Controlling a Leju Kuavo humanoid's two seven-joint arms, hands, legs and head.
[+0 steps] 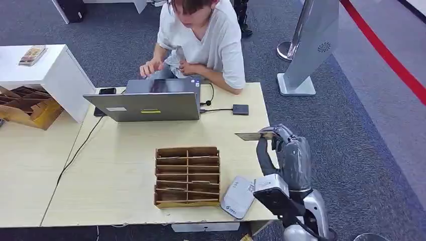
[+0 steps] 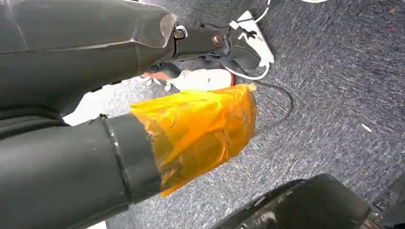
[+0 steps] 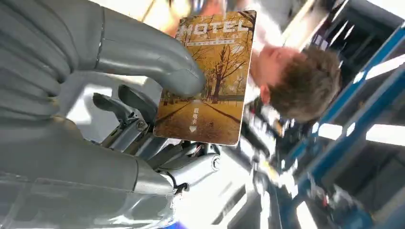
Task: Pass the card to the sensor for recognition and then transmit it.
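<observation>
My right hand [image 1: 285,150] is raised over the table's right edge. It pinches a hotel card [image 1: 253,135] that is tilted steeply and points left. In the right wrist view the thumb [image 3: 157,62] presses on the card [image 3: 210,81], which has a yellow autumn-tree picture and the word HOTEL. The sensor [image 1: 240,109], a small dark square pad on a cable, lies on the table beyond the card, near the laptop [image 1: 150,103]. My left hand [image 2: 143,143] hangs over grey carpet and holds nothing; orange tape [image 2: 200,124] wraps its thumb.
A person [image 1: 201,35] sits behind the laptop with hands at its keyboard. A wooden slotted card rack [image 1: 187,175] stands mid-table, with a white device [image 1: 237,197] at the front edge. A phone [image 1: 107,91] lies left of the laptop. A grey stand [image 1: 306,50] is on the right.
</observation>
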